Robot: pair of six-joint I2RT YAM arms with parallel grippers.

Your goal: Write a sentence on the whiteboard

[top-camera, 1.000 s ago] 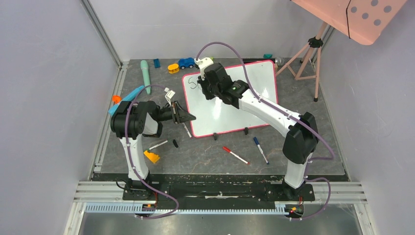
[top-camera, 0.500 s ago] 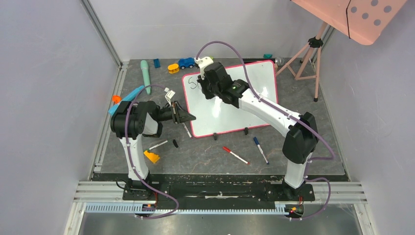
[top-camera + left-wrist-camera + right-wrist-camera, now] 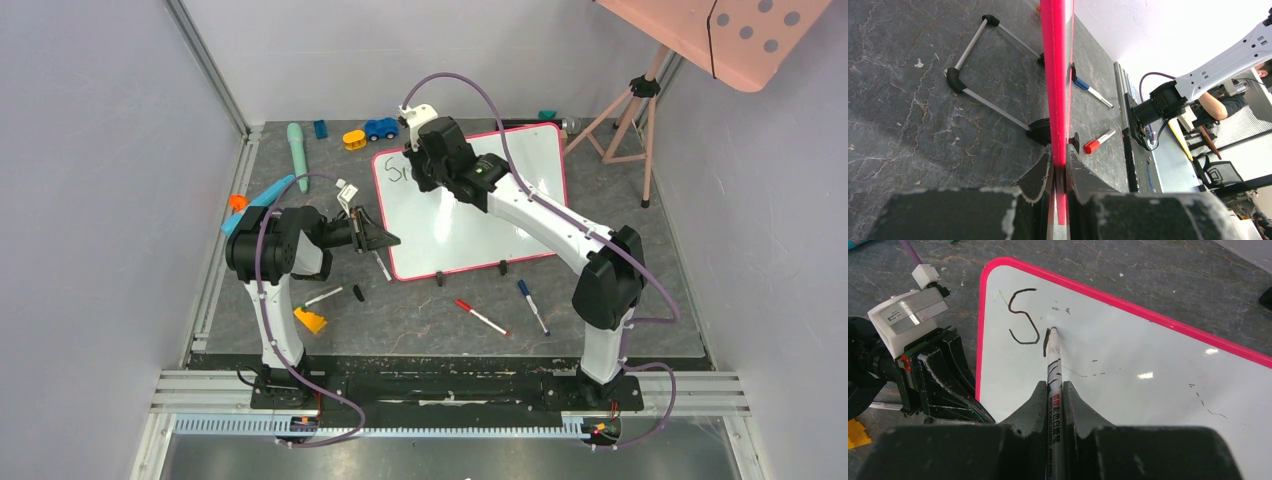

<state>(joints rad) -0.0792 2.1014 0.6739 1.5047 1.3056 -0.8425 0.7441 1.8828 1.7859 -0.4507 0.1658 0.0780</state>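
While left gripper pinches whiteboard at its left edge, right gripper clamps marker, tip touching board beside sentence, so far "S" plus a stroke.

The dark grey, stone-patterned counter carries the whiteboard at its middle, propped on small black feet. Near of the board lie a red marker and a blue-capped marker, apart from each other. To the near left sit a black cap, a pale pen and a yellow wedge. Along the far edge lie a mint-green cylinder, a small blue block, a yellow toy and a blue toy car. A tripod stands at the far right.
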